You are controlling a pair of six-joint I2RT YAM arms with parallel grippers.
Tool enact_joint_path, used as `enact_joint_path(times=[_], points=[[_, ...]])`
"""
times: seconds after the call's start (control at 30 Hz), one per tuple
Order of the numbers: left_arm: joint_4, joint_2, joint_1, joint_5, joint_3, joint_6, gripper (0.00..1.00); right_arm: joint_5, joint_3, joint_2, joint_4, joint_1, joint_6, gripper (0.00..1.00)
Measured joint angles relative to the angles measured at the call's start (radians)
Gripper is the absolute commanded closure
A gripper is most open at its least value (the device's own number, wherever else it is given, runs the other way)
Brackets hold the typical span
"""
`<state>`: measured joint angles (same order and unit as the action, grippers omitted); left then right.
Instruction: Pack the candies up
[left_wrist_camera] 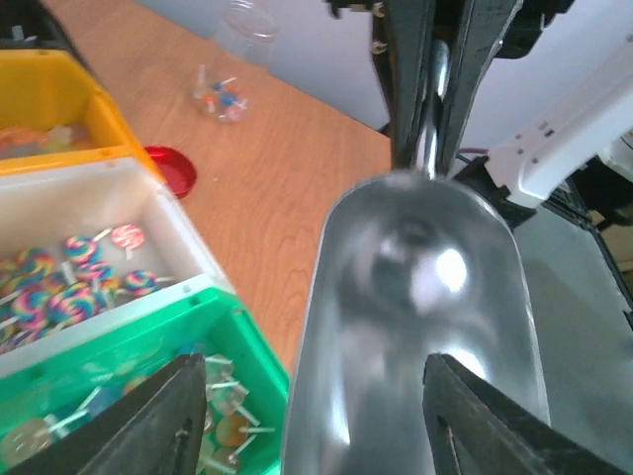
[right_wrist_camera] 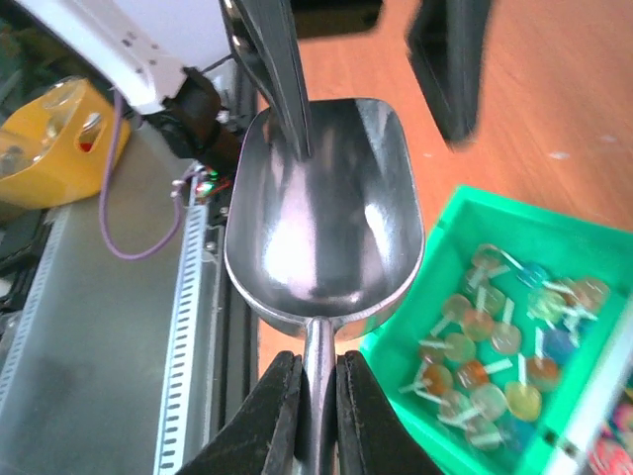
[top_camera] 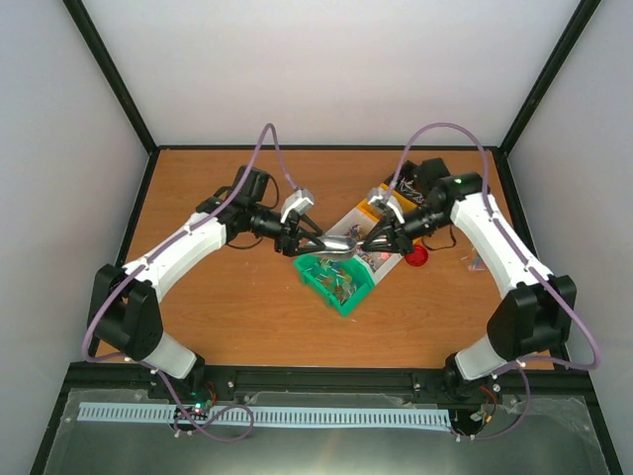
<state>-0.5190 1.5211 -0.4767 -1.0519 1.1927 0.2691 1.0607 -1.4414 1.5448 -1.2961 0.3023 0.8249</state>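
Observation:
My right gripper (right_wrist_camera: 318, 411) is shut on the handle of the silver scoop (right_wrist_camera: 326, 208), whose bowl is empty and hangs just over the far edge of the green bin (right_wrist_camera: 465, 213). The candies (right_wrist_camera: 504, 341), small wrapped lollipops in mixed colours, lie in that bin. My left gripper (left_wrist_camera: 316, 426) is open, its fingers (left_wrist_camera: 163, 421) spread either side of the scoop's mouth (left_wrist_camera: 415, 297), not closed on it. In the top view both grippers meet over the green bin (top_camera: 348, 297), the left one (top_camera: 302, 237) and the right one (top_camera: 374, 240).
A white bin (left_wrist_camera: 173, 233) of swirl lollipops and a yellow bin (left_wrist_camera: 49, 99) stand behind the green one. A red round lid (left_wrist_camera: 173, 170) lies beside them. A clear jar (left_wrist_camera: 242, 30) and a few loose sweets (left_wrist_camera: 220, 99) sit farther out on the wooden table.

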Motion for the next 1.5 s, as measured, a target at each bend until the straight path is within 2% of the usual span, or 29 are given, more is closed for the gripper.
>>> enact_joint_path(times=[0.23,0.43,0.53,0.67,1.1,1.5], points=[[-0.019,-0.002,0.090,0.095,0.006,-0.010,0.30,-0.117,0.155,-0.127,0.048,-0.221,-0.015,0.97],[-0.027,-0.011,0.095,0.257,-0.010,-0.008,0.32,-0.403,0.260,-0.320,0.127,-0.240,-0.089,0.97],[-0.027,-0.002,0.094,0.332,-0.018,-0.007,0.34,-0.495,0.261,-0.334,0.146,-0.240,-0.117,0.97],[-0.026,0.044,0.091,0.393,-0.018,-0.007,0.36,-0.594,0.261,-0.297,0.172,-0.225,-0.157,0.97],[-0.002,0.171,0.019,0.484,-0.015,-0.008,0.42,-0.816,0.269,-0.177,0.279,-0.060,-0.241,0.97],[0.007,0.254,-0.009,0.519,-0.002,-0.008,0.49,-0.896,0.327,-0.078,0.388,0.018,-0.253,0.97]])
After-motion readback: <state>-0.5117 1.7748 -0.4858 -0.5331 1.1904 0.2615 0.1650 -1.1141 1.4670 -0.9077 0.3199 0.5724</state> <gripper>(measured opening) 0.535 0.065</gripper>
